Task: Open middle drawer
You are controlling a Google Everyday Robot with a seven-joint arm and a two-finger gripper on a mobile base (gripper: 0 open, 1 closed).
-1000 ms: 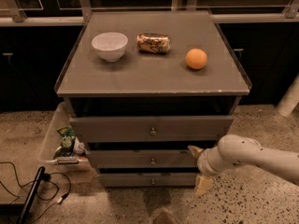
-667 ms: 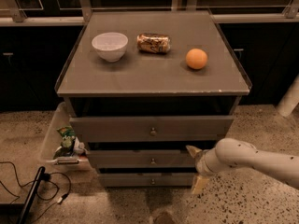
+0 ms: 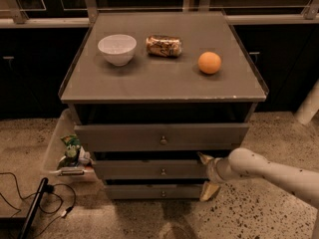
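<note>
Nearest, the arm (image 3: 279, 171) reaches in low from the right and ends in the gripper (image 3: 207, 175) at the right end of the middle drawer (image 3: 144, 169). Its two fingers are spread wide, one above the other, and grasp nothing. In this dim light I cannot say whether they touch the drawer's corner.

The middle drawer is the second of three in the cabinet (image 3: 164, 86), below the top drawer (image 3: 124, 136) and above the bottom drawer (image 3: 139, 191). It looks shut, or nearly so. Its front faces the camera, with its long axis running left to right. The knob (image 3: 163, 172) sits at the centre of that front, to the gripper's left and at about the same height.

So the coming move likely turns on that sideways gap. The gripper would travel left along the front to the knob, close on it, then pull towards the camera, square to the long axis.

Beside the cabinet on the left, a bin (image 3: 52, 151) stands on the floor. Farther back, on the cabinet top, are a bowl (image 3: 117, 49), a can (image 3: 163, 46) on its side and an orange (image 3: 209, 62).
</note>
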